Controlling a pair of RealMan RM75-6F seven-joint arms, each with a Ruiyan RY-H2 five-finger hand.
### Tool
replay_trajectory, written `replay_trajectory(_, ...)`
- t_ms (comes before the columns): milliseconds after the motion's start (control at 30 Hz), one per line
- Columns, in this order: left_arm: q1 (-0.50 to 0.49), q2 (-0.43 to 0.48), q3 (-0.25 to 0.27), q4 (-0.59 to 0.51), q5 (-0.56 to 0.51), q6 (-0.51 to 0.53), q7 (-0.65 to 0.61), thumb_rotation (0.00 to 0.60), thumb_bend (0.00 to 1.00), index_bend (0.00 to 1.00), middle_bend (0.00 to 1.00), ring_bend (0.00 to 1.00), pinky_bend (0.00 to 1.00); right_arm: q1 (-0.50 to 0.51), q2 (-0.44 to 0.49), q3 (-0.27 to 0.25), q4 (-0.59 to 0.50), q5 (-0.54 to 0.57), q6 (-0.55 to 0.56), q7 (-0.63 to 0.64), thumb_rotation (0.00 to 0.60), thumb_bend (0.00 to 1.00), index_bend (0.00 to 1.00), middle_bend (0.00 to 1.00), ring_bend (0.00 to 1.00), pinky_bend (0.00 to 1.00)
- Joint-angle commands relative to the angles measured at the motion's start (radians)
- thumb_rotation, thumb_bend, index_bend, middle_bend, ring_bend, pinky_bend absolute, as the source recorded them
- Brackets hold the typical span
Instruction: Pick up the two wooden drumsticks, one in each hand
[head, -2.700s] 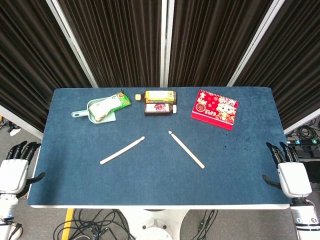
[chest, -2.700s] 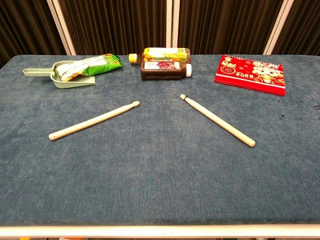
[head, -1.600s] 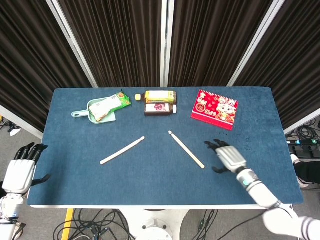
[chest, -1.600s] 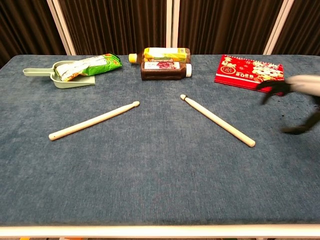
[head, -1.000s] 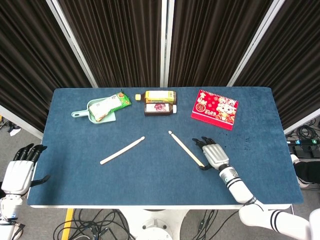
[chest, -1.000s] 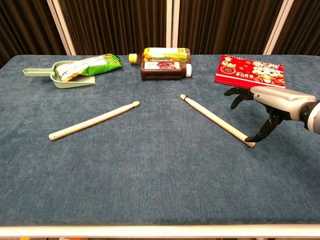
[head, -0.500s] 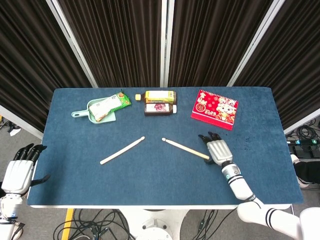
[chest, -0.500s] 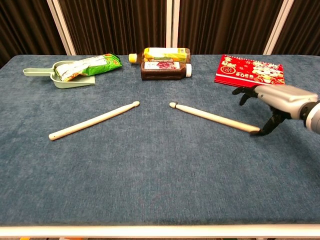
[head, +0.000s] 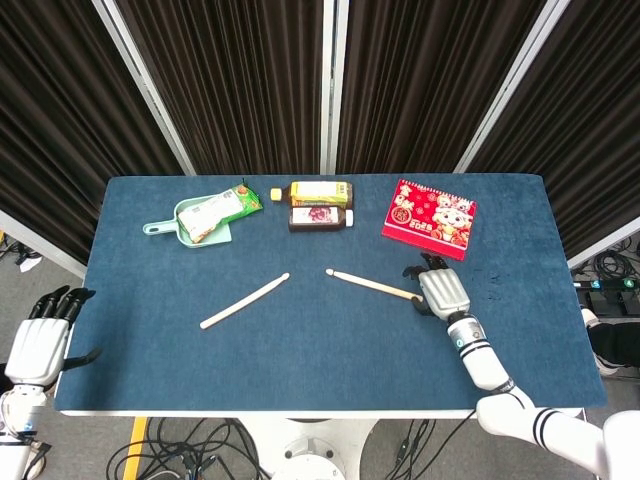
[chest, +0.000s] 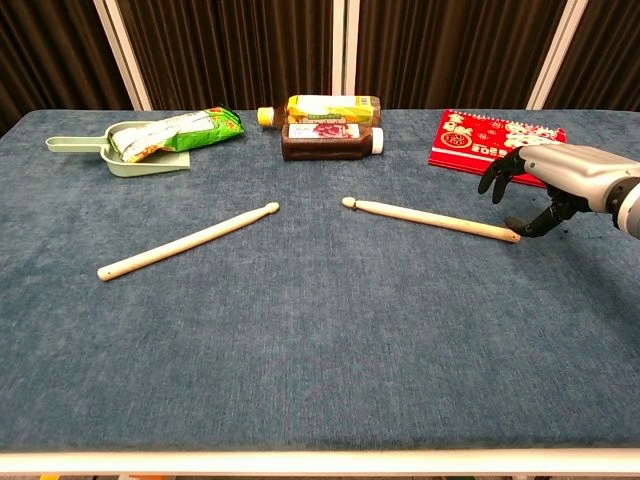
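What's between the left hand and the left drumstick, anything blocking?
Nothing visible. The left hand hangs off the table's left edge, fingers apart, and only bare blue cloth lies between it and the left drumstick. The scoop with the snack bag sits farther back, out of the path.

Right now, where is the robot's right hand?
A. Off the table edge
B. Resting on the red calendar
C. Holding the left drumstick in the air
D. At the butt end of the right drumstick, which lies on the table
D: the right hand sits at the butt end of the right drumstick, which lies flat on the table.
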Motion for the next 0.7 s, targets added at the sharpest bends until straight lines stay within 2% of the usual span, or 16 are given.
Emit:
replay_trajectory(33, 0.001, -0.001, 0.002, 0.001, 0.000, 0.000, 0.000, 0.600, 0.03, 0.17, 0.15, 0.08, 0.15, 0.004, -0.024, 0.005, 0.008, 0.015, 0.002, -0.010, 0.600, 0.33, 0.34, 0.37, 0.08, 0.08)
replay_trajectory(267, 0.001, 0.002, 0.003, -0.001, -0.003, -0.003, -0.003, 0.600, 0.03, 0.17, 0.15, 0.08, 0.15, 0.013, -0.088, 0.012, 0.074, 0.028, 0.019, -0.037, 0.600, 0.33, 0.41, 0.43, 0.13, 0.08)
replay_trajectory(533, 0.004, 0.002, 0.006, 0.001, -0.005, -0.007, -0.005, 0.600, 0.03, 0.17, 0.15, 0.08, 0.15, 0.017, -0.131, 0.006, 0.127, 0.024, 0.036, -0.074, 0.600, 0.32, 0.42, 0.46, 0.15, 0.08)
replay_trajectory(700, 0.004, 0.003, 0.007, 0.003, -0.006, -0.007, -0.009, 0.600, 0.03, 0.17, 0.15, 0.08, 0.15, 0.013, -0.139, -0.001, 0.136, 0.019, 0.043, -0.093, 0.600, 0.28, 0.42, 0.46, 0.15, 0.08)
